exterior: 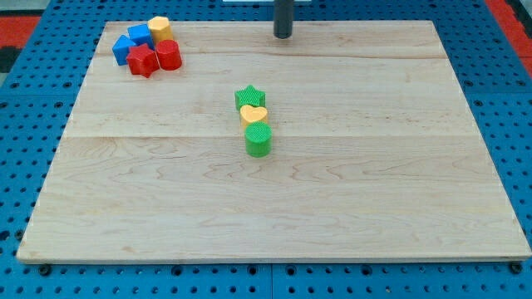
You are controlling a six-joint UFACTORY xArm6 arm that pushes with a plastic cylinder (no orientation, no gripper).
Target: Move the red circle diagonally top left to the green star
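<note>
Your red circle (169,55) sits in the cluster at the counter's (374,208) top left corner. The green star (249,95) lies mid-counter. My tip (283,36) hovers near the top edge; no jaws here.

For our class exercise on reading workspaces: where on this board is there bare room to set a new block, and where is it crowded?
Free: the view's right half beside the green star, yellow heart and green cylinder column; the whole bottom strip; the left middle below the cluster. Crowded: top-left corner, around the red circle. My tip sits top centre.
</note>
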